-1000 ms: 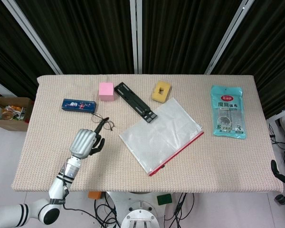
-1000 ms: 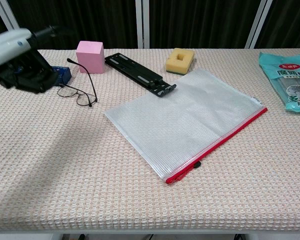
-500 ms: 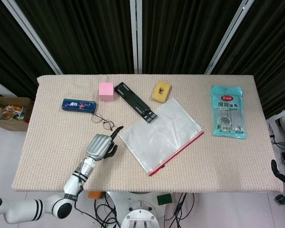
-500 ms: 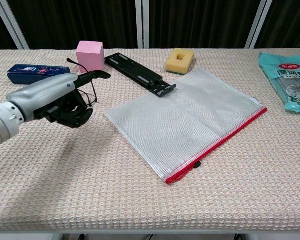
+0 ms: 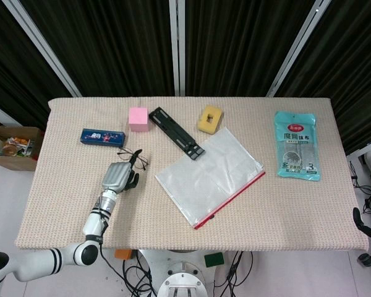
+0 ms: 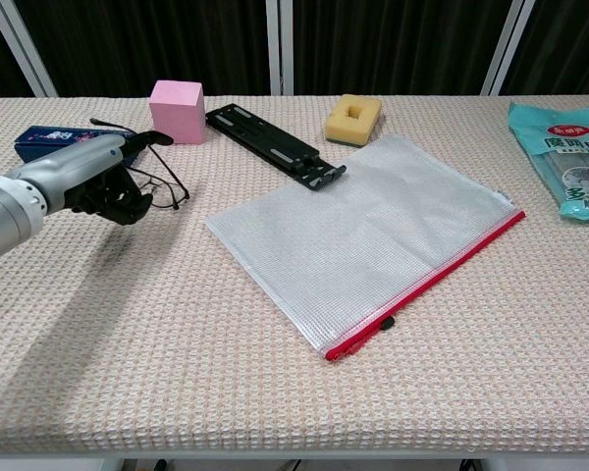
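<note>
My left hand (image 5: pixel 119 176) is just above the table with its fingers curled in, one finger reaching toward a pair of thin black glasses (image 5: pixel 136 159). In the chest view the left hand (image 6: pixel 98 179) sits right against the glasses (image 6: pixel 165 189), and one temple runs behind it. Whether the fingers grip the frame is not visible. A blue box (image 5: pixel 102 137) lies just beyond the hand. My right hand shows in neither view.
Along the far side lie a pink cube (image 5: pixel 138 119), a black rail (image 5: pixel 176 131) and a yellow sponge (image 5: pixel 210 119). A mesh zip pouch with a red edge (image 5: pixel 210 174) lies mid-table and a green packet (image 5: pixel 297 145) at right. A cardboard box (image 5: pixel 9 145) stands off the left edge.
My left hand swung from beside the blue box toward the pouch, then back to the glasses. The glasses' temple tip now shows further left in the chest view.
</note>
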`<state>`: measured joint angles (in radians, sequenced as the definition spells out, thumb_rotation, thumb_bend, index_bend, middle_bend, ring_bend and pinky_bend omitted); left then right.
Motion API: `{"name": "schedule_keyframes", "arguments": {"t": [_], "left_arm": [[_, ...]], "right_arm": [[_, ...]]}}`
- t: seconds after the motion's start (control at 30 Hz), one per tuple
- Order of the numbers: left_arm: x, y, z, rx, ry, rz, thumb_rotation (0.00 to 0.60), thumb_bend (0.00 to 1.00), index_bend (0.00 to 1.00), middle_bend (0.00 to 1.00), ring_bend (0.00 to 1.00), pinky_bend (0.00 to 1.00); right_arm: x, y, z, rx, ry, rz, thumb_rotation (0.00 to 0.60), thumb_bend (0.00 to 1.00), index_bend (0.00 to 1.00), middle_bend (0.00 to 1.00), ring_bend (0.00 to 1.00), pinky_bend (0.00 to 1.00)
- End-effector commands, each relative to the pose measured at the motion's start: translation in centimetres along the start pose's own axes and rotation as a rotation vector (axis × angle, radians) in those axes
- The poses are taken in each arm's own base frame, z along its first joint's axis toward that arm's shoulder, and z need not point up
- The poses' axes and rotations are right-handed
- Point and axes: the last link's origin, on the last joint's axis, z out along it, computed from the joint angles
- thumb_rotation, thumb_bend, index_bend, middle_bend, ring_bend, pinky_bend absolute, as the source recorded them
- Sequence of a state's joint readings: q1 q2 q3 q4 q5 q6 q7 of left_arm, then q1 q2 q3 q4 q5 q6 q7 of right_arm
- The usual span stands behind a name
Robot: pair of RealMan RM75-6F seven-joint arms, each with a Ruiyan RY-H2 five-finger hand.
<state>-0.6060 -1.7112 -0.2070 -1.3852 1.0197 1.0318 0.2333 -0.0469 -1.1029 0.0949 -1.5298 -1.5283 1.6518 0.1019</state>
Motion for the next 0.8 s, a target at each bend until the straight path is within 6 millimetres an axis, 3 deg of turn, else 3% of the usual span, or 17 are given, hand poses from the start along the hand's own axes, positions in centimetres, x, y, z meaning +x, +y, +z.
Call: {"name": "schedule_keyframes", "arguments": {"t": [0.03, 0.17, 0.33, 0.8], "left_arm": [[0.0, -0.8, 0.7, 0.022, -0.030, -0.034, 0.600, 0.52, 0.00, 0.89, 0.93, 0.89], [0.0, -1.1, 1.1, 0.016, -0.091, -0.068, 0.600, 0.52, 0.00, 0.89, 0.93, 0.89], [0.5, -1.1, 1.4, 0.028, -0.231, -0.231, 0.600, 0.52, 0.00, 0.89, 0.93, 0.89], [1.6, -1.1, 2.7, 0.030, -0.320, -0.424, 0.600, 0.52, 0.00, 0.89, 0.93, 0.89]], "right_arm": [[-0.1, -0.2, 0.0, 0.008, -0.003, -0.001, 0.600, 0.44, 0.00, 0.00, 0.00, 0.00], [0.0, -0.4, 0.0, 0.008, -0.004, -0.005, 0.600, 0.44, 0.00, 0.00, 0.00, 0.00], [0.1, -0.5, -0.1, 0.011, -0.008, -0.013, 0.600, 0.44, 0.00, 0.00, 0.00, 0.00], [0.1, -0.5, -0.5, 0.005, -0.011, -0.015, 0.600, 0.44, 0.00, 0.00, 0.00, 0.00]]}}
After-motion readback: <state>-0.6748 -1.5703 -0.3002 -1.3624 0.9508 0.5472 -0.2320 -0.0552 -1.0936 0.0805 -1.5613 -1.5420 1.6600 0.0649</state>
